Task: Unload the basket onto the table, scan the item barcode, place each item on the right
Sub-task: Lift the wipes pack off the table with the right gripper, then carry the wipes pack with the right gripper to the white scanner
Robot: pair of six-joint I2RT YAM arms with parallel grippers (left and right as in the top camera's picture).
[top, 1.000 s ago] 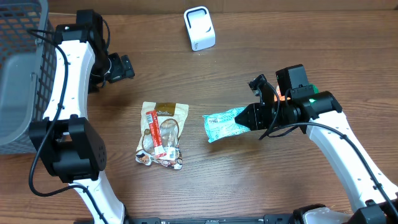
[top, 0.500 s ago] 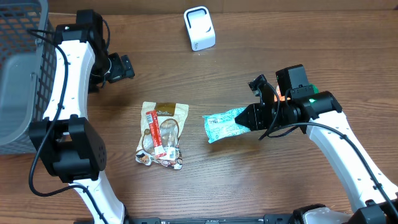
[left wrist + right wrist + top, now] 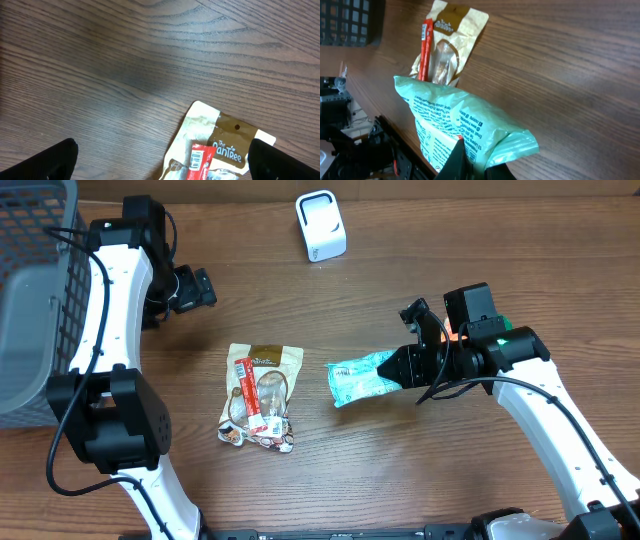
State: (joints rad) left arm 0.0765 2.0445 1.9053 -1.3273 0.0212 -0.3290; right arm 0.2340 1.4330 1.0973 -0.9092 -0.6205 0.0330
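Table (image 3: 450,240) holds a snack pouch (image 3: 262,395); right hand (image 3: 398,369) clamps the green packet (image 3: 358,380), left hand (image 3: 205,288) gapes wide.

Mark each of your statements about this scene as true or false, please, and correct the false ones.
1. The right fingers are shut on the green packet. True.
2. The left fingers hold the brown pouch. False: they are open and empty; the pouch lies on the table.
3. The white scanner stands apart from both packets. True.
4. The green packet lies inside the grey basket. False: it is outside the basket, in the right fingers, beside the brown pouch.
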